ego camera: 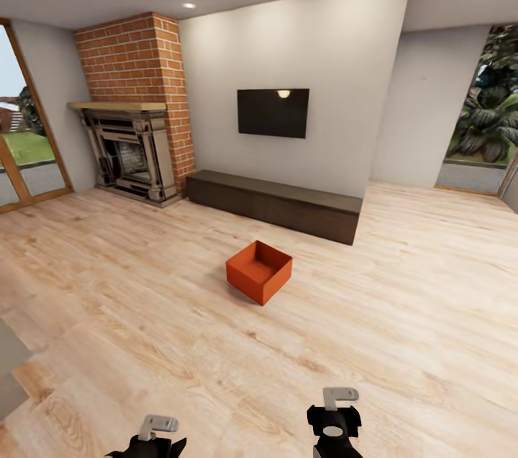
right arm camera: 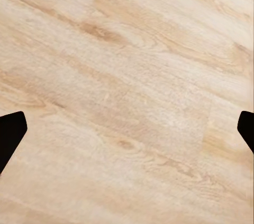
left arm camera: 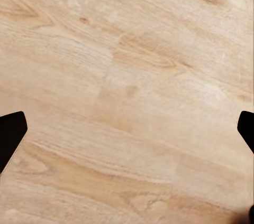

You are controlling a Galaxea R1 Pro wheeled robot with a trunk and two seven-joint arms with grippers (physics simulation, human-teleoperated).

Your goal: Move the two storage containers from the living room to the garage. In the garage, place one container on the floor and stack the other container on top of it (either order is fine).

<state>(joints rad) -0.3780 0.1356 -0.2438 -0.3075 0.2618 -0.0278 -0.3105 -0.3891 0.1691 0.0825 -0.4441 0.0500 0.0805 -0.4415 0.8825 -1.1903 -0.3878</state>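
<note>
orange-red container (ego camera: 259, 271) empty on wood floor (ego camera: 180, 343), left hand (left arm camera: 127, 129) & right hand (right arm camera: 127, 129) spread

Wood-plank floor (ego camera: 403, 314) wide open betw. robot and storage container (ego camera: 259, 271); nothing stands in between. Container alone mid-room, free floor on all sides, top open, approach from above possible. Behind it, apart: long dark low cabinet (ego camera: 277, 203) along wall, w/ TV (ego camera: 273, 112) above. Brick fireplace (ego camera: 137, 148) at far left corner. Grey furniture edge (ego camera: 11, 368) at left border, near left end effector (left arm camera: 127, 134). Both wrist views: bare planks betw. wide-apart fingers, also right end effector (right arm camera: 127, 134).
</note>
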